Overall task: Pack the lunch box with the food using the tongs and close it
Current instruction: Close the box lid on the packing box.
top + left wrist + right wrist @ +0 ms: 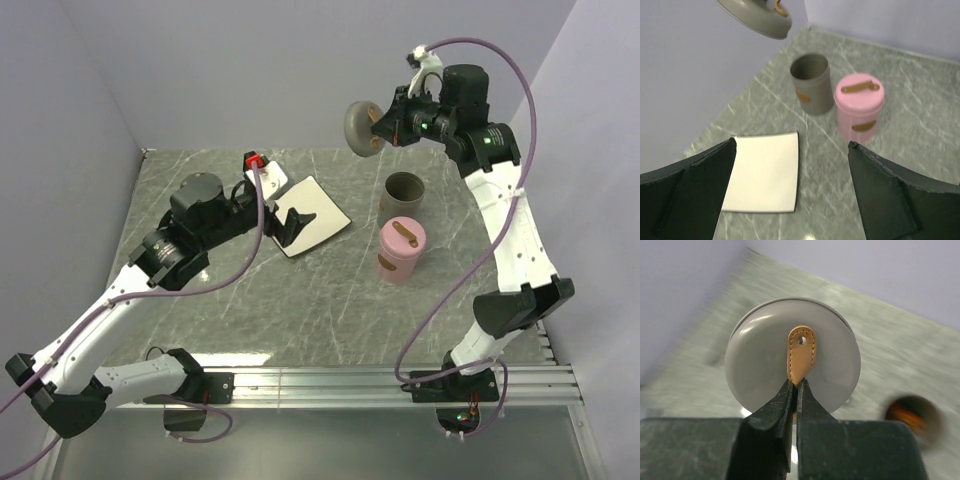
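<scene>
The lunch box (pixel 404 196) is a grey cylinder standing open on the table; it also shows as the grey lunch box (pixel 811 84) ahead of my left gripper. In the right wrist view something orange-brown, blurred, lies inside the lunch box (pixel 912 415). Its grey lid (pixel 360 127) hangs high above the table, with my right gripper (pixel 380 124) shut on the lid's tan leather strap (pixel 801 352). My left gripper (pixel 292 228) is open over the white plate (pixel 318 212), nothing between its fingers (pixel 690 190). The plate (pixel 765 172) is bare. The tongs are out of view.
A pink cylinder (pixel 401 250) with a closed lid and tan strap stands just in front of the lunch box, and appears as the pink cylinder (pixel 859 105) to the right of the lunch box in the left wrist view. Pale walls close the table at the back and left.
</scene>
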`<state>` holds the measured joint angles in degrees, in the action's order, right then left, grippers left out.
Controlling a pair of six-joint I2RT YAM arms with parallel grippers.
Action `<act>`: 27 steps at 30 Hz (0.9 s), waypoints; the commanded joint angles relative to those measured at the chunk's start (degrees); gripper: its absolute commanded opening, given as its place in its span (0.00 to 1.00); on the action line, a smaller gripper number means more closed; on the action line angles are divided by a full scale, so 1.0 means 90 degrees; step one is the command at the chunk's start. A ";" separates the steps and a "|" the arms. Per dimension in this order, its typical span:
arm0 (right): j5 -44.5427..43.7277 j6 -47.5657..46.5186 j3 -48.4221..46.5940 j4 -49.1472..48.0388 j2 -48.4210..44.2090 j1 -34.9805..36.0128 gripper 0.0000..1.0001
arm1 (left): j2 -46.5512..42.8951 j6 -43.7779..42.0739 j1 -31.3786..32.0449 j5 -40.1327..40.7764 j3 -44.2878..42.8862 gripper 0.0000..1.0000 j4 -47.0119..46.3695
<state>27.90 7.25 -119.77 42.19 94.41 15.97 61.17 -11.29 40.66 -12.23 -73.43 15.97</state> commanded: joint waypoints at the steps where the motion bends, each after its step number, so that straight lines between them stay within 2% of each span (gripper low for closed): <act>1: -0.1828 -0.1808 -0.0199 0.1404 0.0408 -0.0026 0.00 | 0.0039 0.0073 -0.0026 0.0207 -0.0103 0.99 0.0589; 6: -0.2932 -0.2542 -0.0179 0.1649 0.0701 -0.0055 0.00 | 0.0030 -0.0102 -0.0055 0.0236 0.0141 0.99 0.0696; 14: -0.3363 -0.3168 -0.0911 0.2381 0.1804 -0.0241 0.00 | 0.0488 -0.0494 -0.0358 -0.0574 -0.0298 0.99 0.1858; 27: -0.2965 -0.3364 -0.0755 0.2382 0.2302 -0.0514 0.00 | 0.0645 -0.0465 -0.0407 -0.0604 -0.0288 0.99 0.1888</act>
<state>-0.38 -22.00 -125.14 63.07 114.06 12.21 66.43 -15.35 37.19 -16.64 -73.69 32.49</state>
